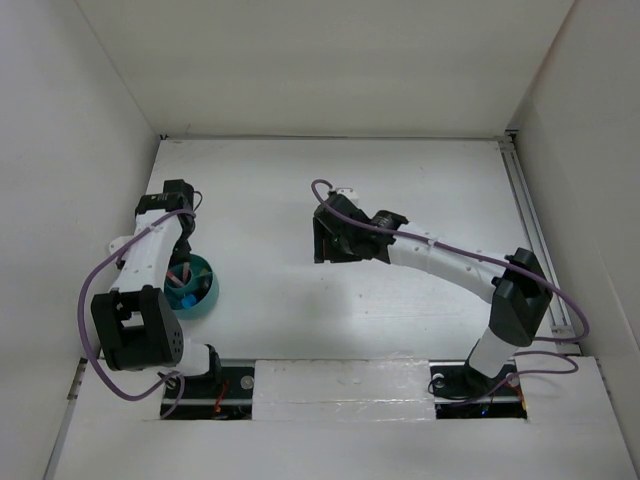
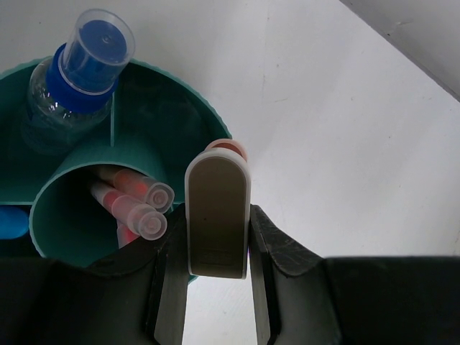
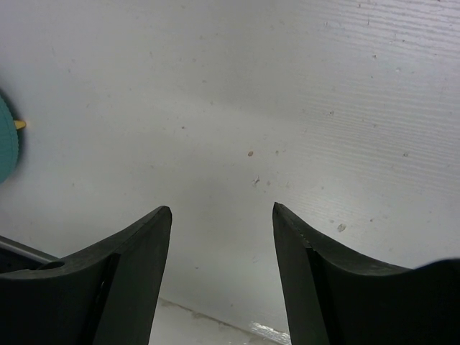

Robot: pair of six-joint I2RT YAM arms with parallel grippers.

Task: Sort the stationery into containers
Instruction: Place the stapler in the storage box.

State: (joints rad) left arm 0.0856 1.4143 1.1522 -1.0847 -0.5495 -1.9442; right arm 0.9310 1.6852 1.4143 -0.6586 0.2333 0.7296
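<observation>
Eraser (image 2: 217, 180) clamped in the left gripper (image 2: 218, 210), both jaws pressed flat against its long sides, a firm hold. Its long axis runs straight along the fingers, the rounded end pointing away from the wrist and down at the cup (image 2: 172, 108). A pink edge peeks out just past that rounded end; whether it belongs to the eraser I cannot tell. In the left wrist view the eraser hangs right over the cup's rim on the right side, so the open pocket lies to its left, and that is the gap that matters: a small shift that way should put it over the hollow rather than the wall. The inner tube (image 2: 65, 194) already has markers (image 2: 144, 215) standing in it, caps up, and the blue-capped bottle (image 2: 86, 65) leans in the outer ring. From above, the left arm sits directly over the cup (image 1: 205, 290), clearly the nearer one. The right gripper (image 3: 221, 208) hangs well apart over bare table (image 3: 287, 108), jaws spread with nothing between them, the cup only a teal sliver at its far left.
</observation>
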